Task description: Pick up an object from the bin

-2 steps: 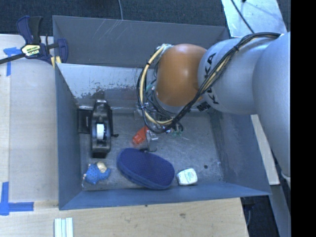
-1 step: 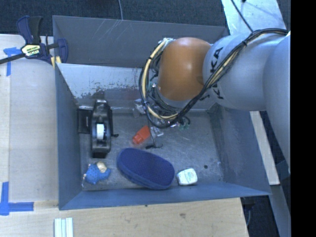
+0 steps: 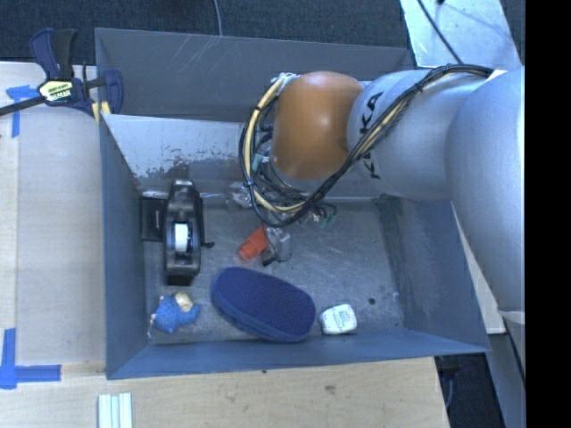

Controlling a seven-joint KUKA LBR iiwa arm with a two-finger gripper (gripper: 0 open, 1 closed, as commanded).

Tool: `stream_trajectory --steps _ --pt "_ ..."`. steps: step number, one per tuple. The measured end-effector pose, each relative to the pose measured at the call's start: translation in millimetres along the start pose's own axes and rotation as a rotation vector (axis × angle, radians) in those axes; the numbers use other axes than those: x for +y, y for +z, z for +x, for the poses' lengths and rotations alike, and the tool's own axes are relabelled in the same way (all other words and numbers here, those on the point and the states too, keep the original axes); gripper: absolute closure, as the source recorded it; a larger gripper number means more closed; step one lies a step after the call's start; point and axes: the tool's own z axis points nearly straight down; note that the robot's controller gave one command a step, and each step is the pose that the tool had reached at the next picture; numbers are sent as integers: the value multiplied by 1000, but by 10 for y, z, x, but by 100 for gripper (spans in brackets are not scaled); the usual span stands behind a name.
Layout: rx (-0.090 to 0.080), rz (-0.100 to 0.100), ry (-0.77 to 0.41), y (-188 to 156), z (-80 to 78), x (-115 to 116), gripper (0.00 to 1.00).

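My gripper (image 3: 278, 244) is low over the bin floor near the middle, under the arm's wrist. A small orange-red thing (image 3: 252, 245) lies right beside it on its left, touching or almost touching it. A dark blue oval case (image 3: 262, 304) lies just in front of the gripper, toward the near wall. A black tape dispenser (image 3: 182, 231) with a white roll stands further left.
A small white thing (image 3: 338, 319) lies by the near wall, right of the case. A blue and yellow toy (image 3: 175, 313) sits in the near left corner. The arm and its cables cover the bin's back right part.
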Motion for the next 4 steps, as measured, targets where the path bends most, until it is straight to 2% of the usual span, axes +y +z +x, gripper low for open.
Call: stream_trajectory --steps 1,2,3,4 --pt "-2 0 4 -5 -4 -7 0" --pt "-6 1 4 -20 -16 -9 100" --pt "-3 1 7 -324 -32 -18 100" --pt "-6 3 11 -832 -54 -30 100"
